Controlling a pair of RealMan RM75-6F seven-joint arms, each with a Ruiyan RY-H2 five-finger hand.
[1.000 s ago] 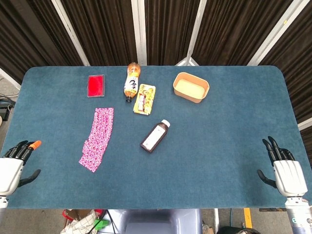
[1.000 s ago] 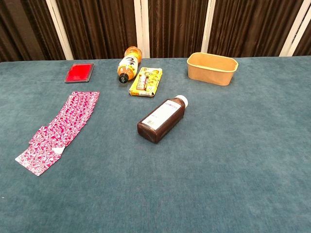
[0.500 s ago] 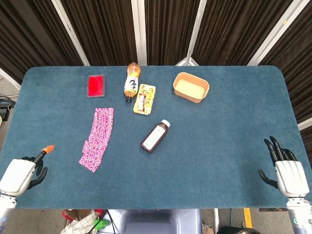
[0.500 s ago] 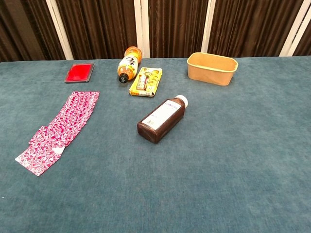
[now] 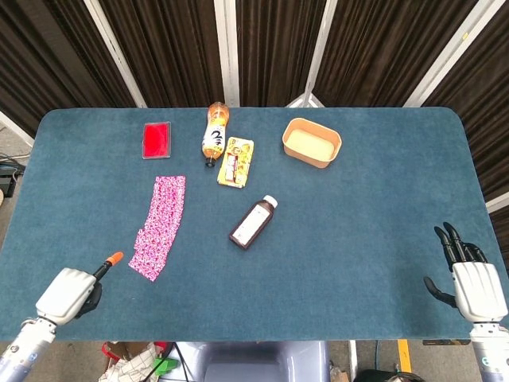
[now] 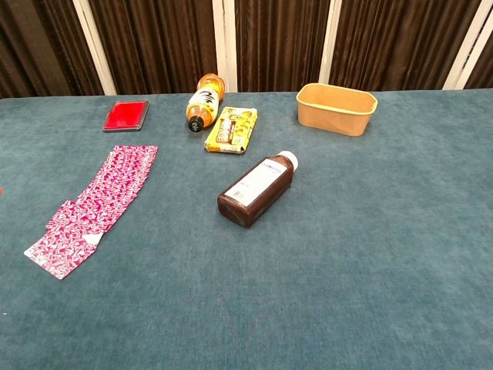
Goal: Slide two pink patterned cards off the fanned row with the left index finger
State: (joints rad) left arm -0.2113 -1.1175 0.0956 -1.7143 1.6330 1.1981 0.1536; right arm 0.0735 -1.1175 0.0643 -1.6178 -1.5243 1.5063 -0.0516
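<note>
A fanned row of pink patterned cards (image 5: 160, 226) (image 6: 94, 206) lies on the left part of the blue table (image 5: 358, 239), running from far to near. My left hand (image 5: 70, 291) is at the near-left edge, its orange-tipped index finger (image 5: 111, 260) stretched out toward the row's near end and stopping just short of the nearest card, with the other fingers curled in. My right hand (image 5: 473, 282) stays at the near-right edge with its fingers apart, holding nothing. Only my left hand's orange fingertip shows in the chest view, at the left edge.
A red flat box (image 5: 157, 139) lies beyond the cards. An orange drink bottle (image 5: 213, 134), a yellow snack pack (image 5: 235, 161) and a brown bottle (image 5: 253, 222) lie toward the middle. A tan bowl (image 5: 311, 142) stands at the back right.
My left hand has moved right along the near edge toward the cards, curling its fingers and leaving the index finger pointing. The right hand has barely moved. The cards have not moved.
</note>
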